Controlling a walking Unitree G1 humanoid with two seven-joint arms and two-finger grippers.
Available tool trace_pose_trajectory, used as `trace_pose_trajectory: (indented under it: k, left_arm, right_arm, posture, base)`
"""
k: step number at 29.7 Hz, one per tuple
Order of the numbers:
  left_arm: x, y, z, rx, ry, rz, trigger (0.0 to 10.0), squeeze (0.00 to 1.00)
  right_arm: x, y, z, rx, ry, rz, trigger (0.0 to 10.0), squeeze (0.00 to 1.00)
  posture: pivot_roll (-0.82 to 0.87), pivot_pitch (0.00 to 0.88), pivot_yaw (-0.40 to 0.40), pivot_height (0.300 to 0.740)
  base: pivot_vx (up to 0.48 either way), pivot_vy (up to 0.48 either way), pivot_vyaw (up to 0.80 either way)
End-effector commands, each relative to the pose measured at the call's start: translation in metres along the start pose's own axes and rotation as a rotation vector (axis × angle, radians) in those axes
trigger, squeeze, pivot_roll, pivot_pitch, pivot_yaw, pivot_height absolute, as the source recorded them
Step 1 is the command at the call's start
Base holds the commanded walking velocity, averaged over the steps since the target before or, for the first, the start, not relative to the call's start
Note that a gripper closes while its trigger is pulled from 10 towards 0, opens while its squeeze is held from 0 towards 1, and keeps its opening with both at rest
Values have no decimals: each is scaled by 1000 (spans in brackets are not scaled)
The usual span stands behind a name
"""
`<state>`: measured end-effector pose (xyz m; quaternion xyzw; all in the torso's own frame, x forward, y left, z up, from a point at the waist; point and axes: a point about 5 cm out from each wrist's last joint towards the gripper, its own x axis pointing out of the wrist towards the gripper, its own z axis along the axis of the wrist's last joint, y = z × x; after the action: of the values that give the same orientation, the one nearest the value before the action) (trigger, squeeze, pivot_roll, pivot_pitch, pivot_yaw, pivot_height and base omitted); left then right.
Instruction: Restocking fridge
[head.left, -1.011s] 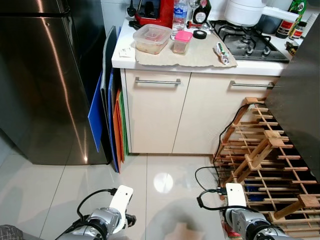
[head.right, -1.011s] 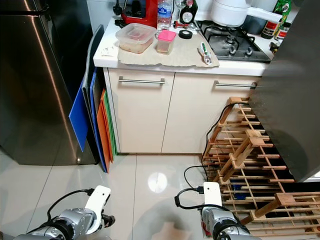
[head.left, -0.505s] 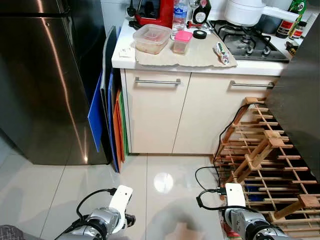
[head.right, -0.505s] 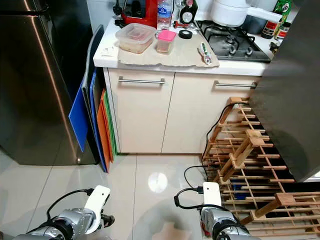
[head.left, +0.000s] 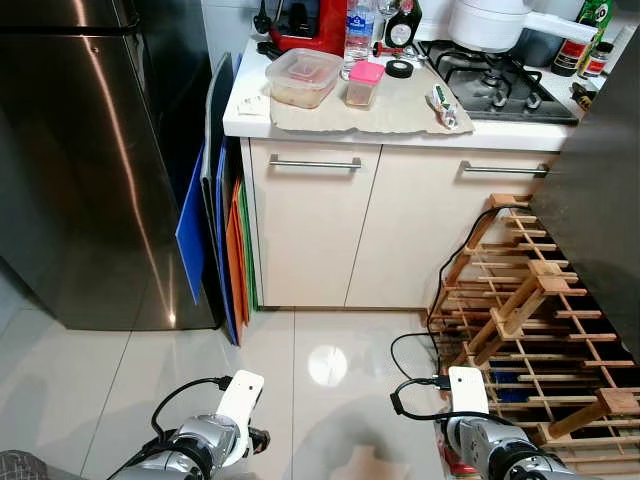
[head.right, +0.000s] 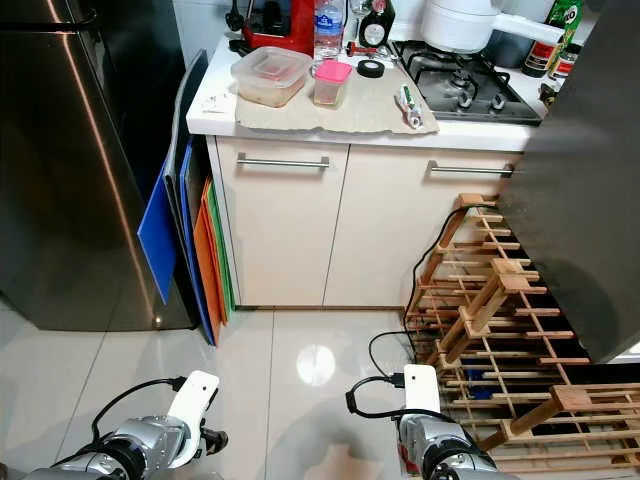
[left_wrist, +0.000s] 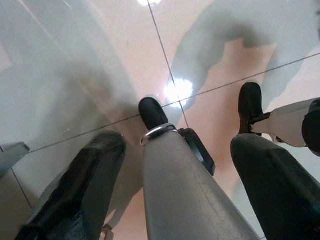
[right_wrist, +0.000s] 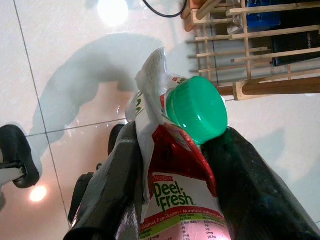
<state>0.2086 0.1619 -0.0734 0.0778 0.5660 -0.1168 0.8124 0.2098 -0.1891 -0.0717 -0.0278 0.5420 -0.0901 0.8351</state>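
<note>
Between the fingers of the right gripper (right_wrist: 175, 165) sits a Peel Fresh carton (right_wrist: 172, 175) — clamped, its long axis along the fingers, green cap (right_wrist: 196, 114) outermost. The fridge (head.left: 75, 160) stands at ten o'clock — nearer the left gripper (left_wrist: 175, 165), whose fingers are apart and empty.

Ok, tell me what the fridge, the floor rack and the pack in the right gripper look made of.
Fridge: dark brushed steel, going by its streaked reflections. Rack: bare pale wood slats. Pack: looks like a printed carton with a green plastic cap, held between the right gripper's fingers.
</note>
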Motion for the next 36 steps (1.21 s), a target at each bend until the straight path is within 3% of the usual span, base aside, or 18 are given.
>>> trace_pose_trajectory:
  k: [1, 14, 18, 26, 36]
  left_arm:
    - [-1, 1, 4, 20, -13, 3, 10000, 0]
    - [0, 0, 2, 25, -6, -5, 10000, 0]
    - [-1, 1, 4, 110, -11, -16, 10000, 0]
    - [-1, 1, 3, 61, -15, -17, 10000, 0]
    - [-1, 0, 2, 70, -16, -34, 10000, 0]
  right_arm:
    - [0, -2, 3, 18, -8, -9, 10000, 0]
    - [0, -2, 2, 11, -5, -7, 10000, 0]
    - [0, -1, 1, 11, -3, -6, 10000, 0]
    - [0, -1, 1, 10, -5, -2, 10000, 0]
    - [0, -1, 1, 7, -5, -4, 10000, 0]
  posture:
    - [105, 0, -37, 740]
    - [106, 0, -37, 740]
    - [113, 0, -39, 740]
    - [113, 0, -38, 740]
    - [113, 0, -43, 740]
  base:
    - [0, 0, 0]
    - [0, 0, 0]
    - [0, 0, 0]
    - [0, 0, 0]
    - [0, 0, 0]
